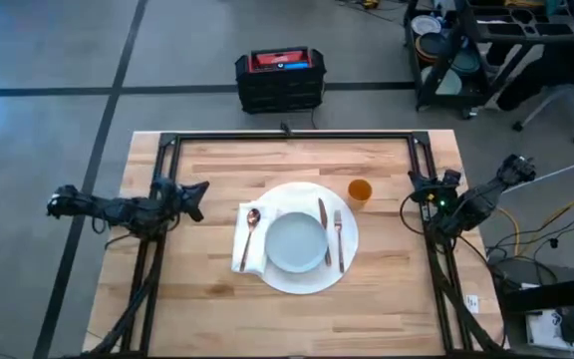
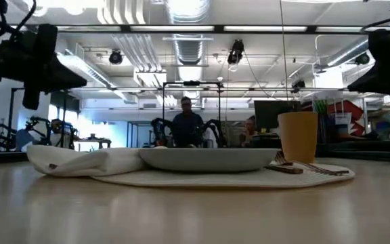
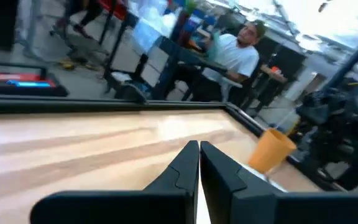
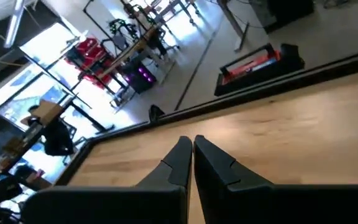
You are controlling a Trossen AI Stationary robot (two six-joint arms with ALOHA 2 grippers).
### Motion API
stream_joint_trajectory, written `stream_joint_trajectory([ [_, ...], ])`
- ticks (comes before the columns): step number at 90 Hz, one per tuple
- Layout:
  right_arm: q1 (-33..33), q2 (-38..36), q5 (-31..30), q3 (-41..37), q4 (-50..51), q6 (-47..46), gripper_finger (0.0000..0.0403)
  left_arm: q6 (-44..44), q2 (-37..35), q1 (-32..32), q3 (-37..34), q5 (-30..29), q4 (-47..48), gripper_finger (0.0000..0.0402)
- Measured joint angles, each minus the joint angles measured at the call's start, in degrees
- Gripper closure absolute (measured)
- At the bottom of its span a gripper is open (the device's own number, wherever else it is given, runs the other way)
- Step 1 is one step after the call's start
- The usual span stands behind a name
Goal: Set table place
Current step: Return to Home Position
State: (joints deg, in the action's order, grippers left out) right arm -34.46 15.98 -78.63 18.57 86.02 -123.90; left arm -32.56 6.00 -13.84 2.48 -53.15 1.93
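While they hover at opposite ends of the counter [image 1: 217, 319], the left fingers [image 3: 193, 157] and right fingers [image 4: 184, 153] are pressed together.

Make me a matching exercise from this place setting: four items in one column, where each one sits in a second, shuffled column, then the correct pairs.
Column one
1. spoon
2. fork
3. orange cup
4. plate

Column two
A. in the middle of the white mat
B. on the folded white napkin
C. on the bare table, just outside the mat's rim
D. on the mat, right of the knife

Pairs: 1-B, 2-D, 3-C, 4-A
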Motion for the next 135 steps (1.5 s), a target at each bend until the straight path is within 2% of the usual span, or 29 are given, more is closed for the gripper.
stream_joint_trajectory([
  [7,0.0,0.08,0.05,0.1,-0.04,1.22,0.0403,1.93,0.41,-0.03,-1.88,1.85,-5.35,0.0402],
  [26,0.0,0.35,0.65,0.01,-2.91,2.66,0.0403,-0.16,3.29,-0.03,-1.9,10.1,-6.84,0.0402],
  [41,0.0,0.75,0.64,-0.07,-6.16,9.16,0.0403,9.85,3.67,0.45,-1.9,10.95,-12.44,0.0402],
  [47,0.0,0.78,0.63,-0.07,-6.69,10.82,0.0403,12.63,2.92,1.24,-1.92,12.9,-11.89,0.0402],
  [61,0.0,0.83,0.61,-0.08,-7.13,15.22,0.0403,14.28,0.85,5.03,-1.92,21.67,-6.4,0.0402],
  [76,0.0,1.49,0.61,-0.09,-7.57,17.01,0.0403,18.8,0.09,13.46,-1.93,30.24,-5.97,0.0402],
  [90,0.0,1.96,-0.18,-0.1,-7.57,18.72,0.0403,21.38,-0.15,25.91,-1.97,45.68,-4.36,0.0402],
  [101,0.0,2.23,-2.38,-1.06,-7.61,17.94,0.0403,19.31,-0.13,37.43,-1.97,57.55,-4.37,0.0402],
  [110,0.0,2.24,-6.42,-2.22,-9.65,18.18,0.0403,18.36,-0.13,45.2,-1.99,65.8,-4.94,0.0402],
  [120,0.0,2.29,-10.91,-2.94,-13.78,19.38,0.0403,18.04,-0.11,51.48,-1.99,69.92,-5.43,0.0402],
  [135,1.74,2.75,-11.17,-2.97,-13.98,32.85,0.0403,17.56,0.06,55.05,-1.99,72.14,-5.59,0.0402],
])
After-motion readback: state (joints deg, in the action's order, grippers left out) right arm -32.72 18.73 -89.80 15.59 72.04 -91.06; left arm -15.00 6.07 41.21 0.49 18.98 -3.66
